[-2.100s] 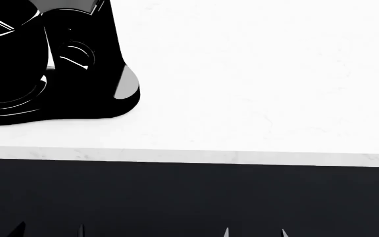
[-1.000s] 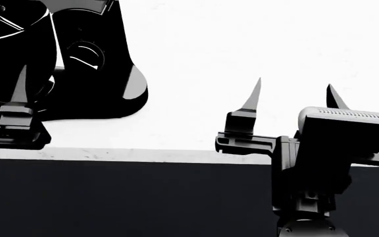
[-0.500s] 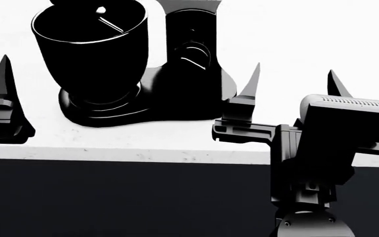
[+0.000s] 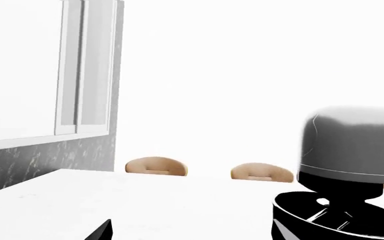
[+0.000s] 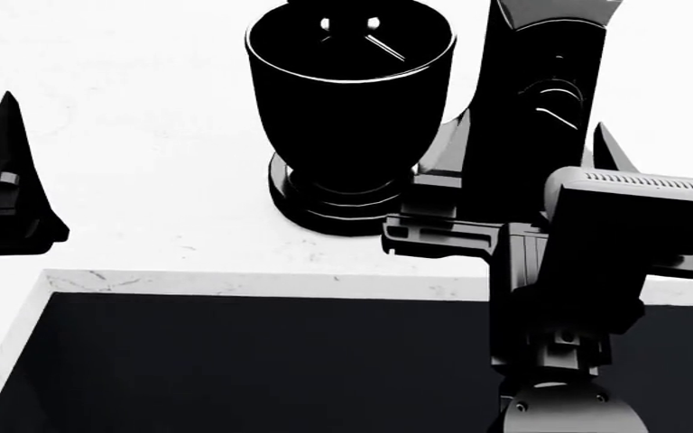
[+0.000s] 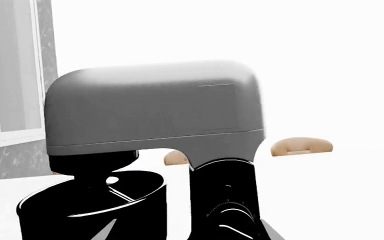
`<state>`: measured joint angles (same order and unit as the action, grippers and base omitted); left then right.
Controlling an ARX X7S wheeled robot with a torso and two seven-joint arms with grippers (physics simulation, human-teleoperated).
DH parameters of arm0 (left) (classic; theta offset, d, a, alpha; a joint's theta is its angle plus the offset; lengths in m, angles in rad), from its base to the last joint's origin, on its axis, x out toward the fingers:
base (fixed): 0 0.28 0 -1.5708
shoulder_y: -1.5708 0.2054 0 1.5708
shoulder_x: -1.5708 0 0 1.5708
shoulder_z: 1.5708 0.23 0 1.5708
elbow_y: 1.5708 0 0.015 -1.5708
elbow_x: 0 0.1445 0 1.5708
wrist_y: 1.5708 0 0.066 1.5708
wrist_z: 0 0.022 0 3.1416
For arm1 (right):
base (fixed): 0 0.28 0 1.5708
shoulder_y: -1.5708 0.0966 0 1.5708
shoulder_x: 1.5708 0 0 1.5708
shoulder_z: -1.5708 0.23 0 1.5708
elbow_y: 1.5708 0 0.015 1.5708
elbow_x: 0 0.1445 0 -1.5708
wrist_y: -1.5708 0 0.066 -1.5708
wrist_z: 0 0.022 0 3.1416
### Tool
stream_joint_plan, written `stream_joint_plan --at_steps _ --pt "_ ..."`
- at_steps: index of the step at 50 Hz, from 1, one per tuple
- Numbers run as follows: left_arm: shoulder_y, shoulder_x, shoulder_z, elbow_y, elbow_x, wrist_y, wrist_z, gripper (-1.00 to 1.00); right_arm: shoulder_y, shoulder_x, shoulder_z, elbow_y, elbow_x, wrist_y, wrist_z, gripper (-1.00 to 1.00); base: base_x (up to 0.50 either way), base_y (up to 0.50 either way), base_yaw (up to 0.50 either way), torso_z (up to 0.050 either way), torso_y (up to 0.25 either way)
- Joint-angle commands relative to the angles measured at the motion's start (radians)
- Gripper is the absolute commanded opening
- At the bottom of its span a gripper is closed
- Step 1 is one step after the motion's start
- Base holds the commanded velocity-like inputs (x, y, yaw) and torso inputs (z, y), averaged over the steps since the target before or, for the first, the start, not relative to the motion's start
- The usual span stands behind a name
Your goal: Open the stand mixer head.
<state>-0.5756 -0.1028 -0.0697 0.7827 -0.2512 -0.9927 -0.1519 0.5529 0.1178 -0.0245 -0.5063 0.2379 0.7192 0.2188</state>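
Sliding rightward in the head view, the stand mixer head (image 6: 155, 110) is now sitting lowered over the bowl (image 5: 349, 99) on the tabletop (image 5: 142, 135), directly ahead of the spread right pincer (image 5: 527, 167); the left pincer (image 5: 4, 180) is hanging apart, its spread unclear.

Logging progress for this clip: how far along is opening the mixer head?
Done: the right gripper is raised in front of the mixer column. In hand: nothing; both grippers are open and empty. Left: the stand mixer head sits level, down over the bowl, unopened.
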Motion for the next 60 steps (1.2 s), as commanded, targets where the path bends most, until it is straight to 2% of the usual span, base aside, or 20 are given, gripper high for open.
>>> stream_joint_plan --at_steps 1,17,18,30,60 --pt "0.008 -0.076 0.019 -0.001 -0.007 0.010 -0.008 1.00 -0.002 0.000 0.010 -0.005 0.025 0.006 0.015 1.00 0.00 0.00 0.00 0.000 0.000" --pt "0.001 -0.082 0.021 -0.001 -0.019 0.010 -0.016 1.00 -0.002 0.009 0.024 -0.002 0.053 -0.005 0.029 1.00 0.31 0.00 0.00 0.000 0.000" --pt "0.001 -0.082 0.021 -0.001 -0.020 0.010 -0.017 1.00 -0.008 0.006 0.034 -0.006 0.063 -0.023 0.023 -1.00 0.00 0.00 0.00 0.000 0.000" --pt "0.010 -0.083 0.018 0.003 -0.030 0.013 -0.024 1.00 0.012 0.024 0.024 0.029 0.050 -0.049 0.033 -1.00 0.00 0.00 0.00 0.000 0.000" --pt "0.020 -0.094 0.018 -0.016 -0.041 0.042 -0.041 1.00 0.077 0.019 -0.040 0.313 -0.020 -0.228 0.047 -1.00 0.00 0.00 0.00 0.000 0.001"
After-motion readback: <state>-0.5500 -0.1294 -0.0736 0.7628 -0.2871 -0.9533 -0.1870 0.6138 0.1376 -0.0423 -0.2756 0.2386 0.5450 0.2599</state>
